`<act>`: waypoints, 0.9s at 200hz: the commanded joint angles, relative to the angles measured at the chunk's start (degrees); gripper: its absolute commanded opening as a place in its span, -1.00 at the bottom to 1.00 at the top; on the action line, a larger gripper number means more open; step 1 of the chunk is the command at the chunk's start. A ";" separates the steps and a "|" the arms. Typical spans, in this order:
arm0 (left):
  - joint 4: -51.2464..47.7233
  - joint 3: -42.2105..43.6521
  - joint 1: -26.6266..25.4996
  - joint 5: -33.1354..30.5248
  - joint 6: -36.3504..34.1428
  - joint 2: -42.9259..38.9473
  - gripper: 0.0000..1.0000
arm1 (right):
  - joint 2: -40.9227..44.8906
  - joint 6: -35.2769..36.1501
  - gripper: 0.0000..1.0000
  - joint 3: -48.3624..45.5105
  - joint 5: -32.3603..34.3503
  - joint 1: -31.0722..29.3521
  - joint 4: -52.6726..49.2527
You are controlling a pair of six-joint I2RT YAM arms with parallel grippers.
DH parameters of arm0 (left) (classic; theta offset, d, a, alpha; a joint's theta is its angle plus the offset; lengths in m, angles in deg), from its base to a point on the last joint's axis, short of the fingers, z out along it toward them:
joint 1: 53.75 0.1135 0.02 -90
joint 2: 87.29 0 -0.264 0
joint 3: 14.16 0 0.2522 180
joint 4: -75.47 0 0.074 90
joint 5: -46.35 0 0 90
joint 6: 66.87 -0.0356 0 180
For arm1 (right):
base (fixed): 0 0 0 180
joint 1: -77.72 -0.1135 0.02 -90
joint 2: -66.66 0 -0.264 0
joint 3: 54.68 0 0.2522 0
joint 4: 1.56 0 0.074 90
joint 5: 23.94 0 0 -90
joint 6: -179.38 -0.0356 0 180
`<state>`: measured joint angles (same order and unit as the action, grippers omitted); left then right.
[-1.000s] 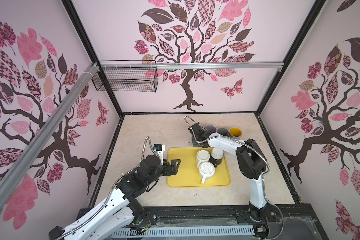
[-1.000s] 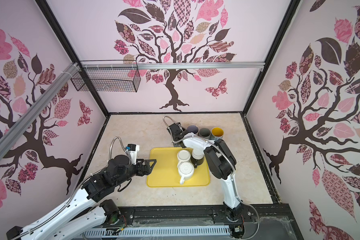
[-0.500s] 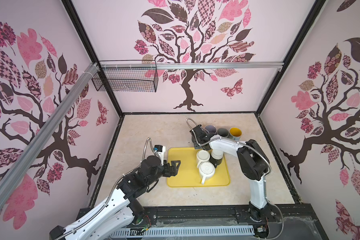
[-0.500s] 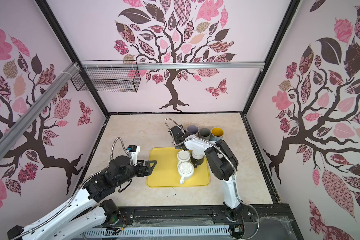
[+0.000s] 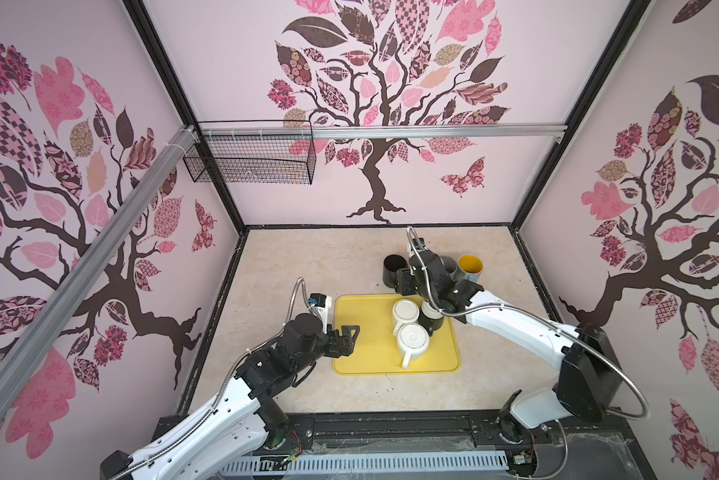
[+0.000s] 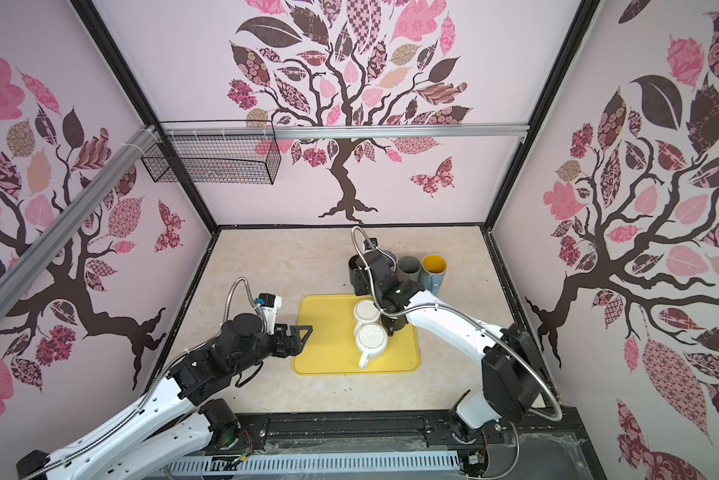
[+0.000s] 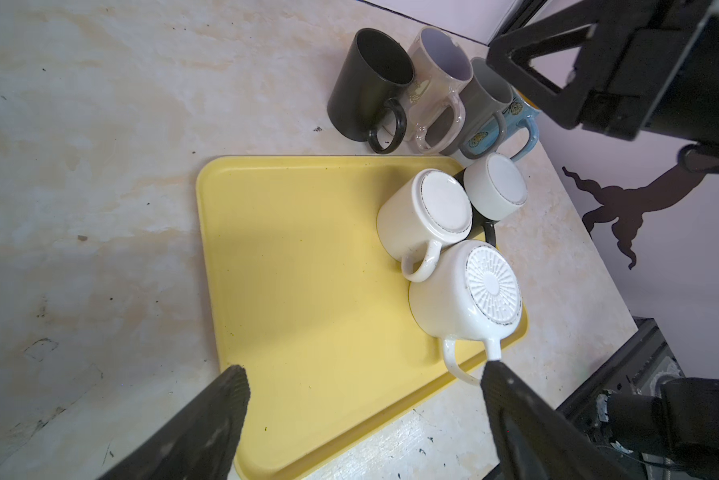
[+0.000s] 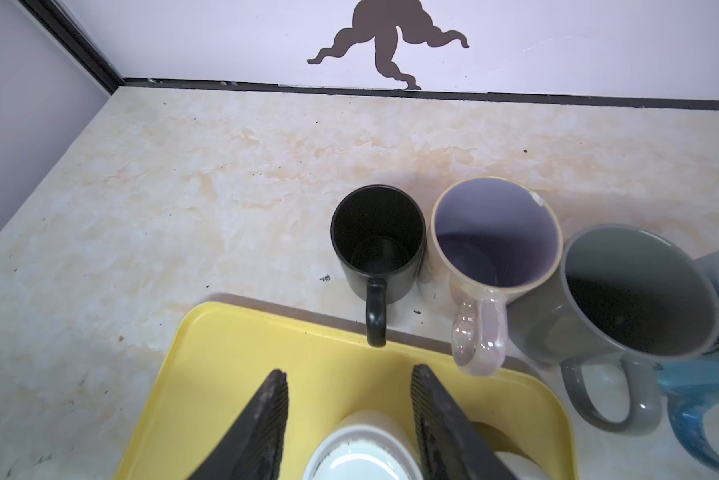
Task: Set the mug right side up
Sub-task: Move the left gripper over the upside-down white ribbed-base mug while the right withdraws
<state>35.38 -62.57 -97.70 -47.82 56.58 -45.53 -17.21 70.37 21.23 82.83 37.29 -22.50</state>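
Now that the R gripper [image 8: 349, 372] has let go & pulled back, jaws part-spread, empty, the black mug [image 8: 377, 245] stands upright far of the tray [image 8: 225, 357], left end of upright mugs [image 8: 623, 286]; L gripper [image 7: 364, 372] spread wide; flip looks done, 3 inverted mugs [image 7: 426, 216] remain

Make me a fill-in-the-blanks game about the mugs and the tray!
1. The tray is ____ in colour.
2. The white mug with the ribbed base stands upside ____ on it.
3. The black mug stands off the tray, on the table, with its opening facing ____.

Missing words: yellow, down, up.
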 commanded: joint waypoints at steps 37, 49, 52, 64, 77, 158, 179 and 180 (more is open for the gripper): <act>-2.17 -2.79 -6.24 -2.61 -1.40 3.69 0.76 | 2.52 -0.30 0.11 -3.96 3.22 0.01 1.64; -2.77 -4.49 -9.92 -6.25 -1.51 6.07 0.76 | 3.01 -0.90 0.12 -4.14 4.33 0.07 0.59; -2.92 -4.90 -10.81 -7.15 -1.51 6.75 0.76 | 3.09 -0.91 0.12 -4.13 4.77 0.02 0.29; -2.79 -6.59 -14.77 -10.42 -1.22 9.61 0.76 | 4.00 -0.94 0.14 -5.29 6.50 0.15 0.64; -2.35 -8.29 -18.79 -14.02 -0.75 13.34 0.76 | 5.28 -1.91 0.14 -7.72 4.80 1.91 2.89; -1.96 -18.32 -25.67 -18.16 -1.92 32.00 0.52 | 11.14 -5.21 0.14 -14.98 0.44 6.30 8.69; -1.95 -20.72 -25.92 -16.58 -1.89 35.52 0.47 | 13.05 -5.48 0.14 -16.00 1.86 6.32 9.36; -1.92 -20.85 -25.97 -16.54 -1.85 35.73 0.47 | 13.13 -5.50 0.14 -16.05 1.95 6.32 9.37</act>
<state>32.65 -78.68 -123.18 -64.43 55.60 -12.66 -8.21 65.54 5.84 82.50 43.61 -15.46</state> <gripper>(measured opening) 0.745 0.568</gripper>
